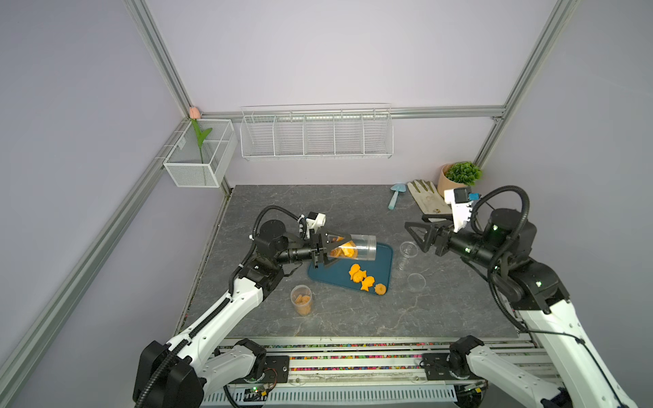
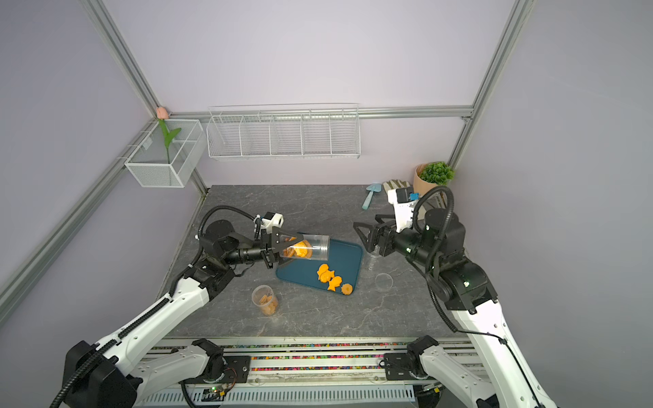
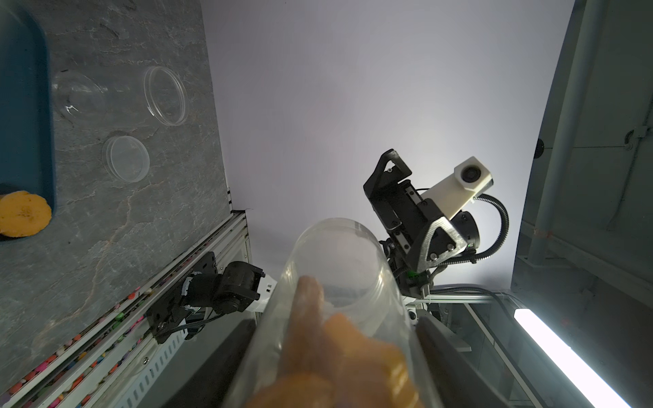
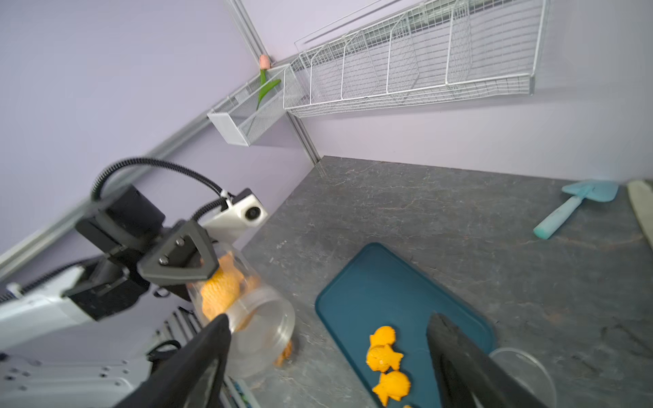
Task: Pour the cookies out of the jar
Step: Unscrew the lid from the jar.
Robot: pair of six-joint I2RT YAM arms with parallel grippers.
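Cookies [image 1: 361, 277] are lying on the teal tray [image 1: 383, 256], and more are sitting inside the clear jar [image 1: 364, 248]. The left gripper [image 1: 335, 249] is clamping that jar sideways, forearm level, its mouth over the tray so they can slide out. Farther back, the right gripper [image 1: 417, 237] is hovering wide open, holding nothing.
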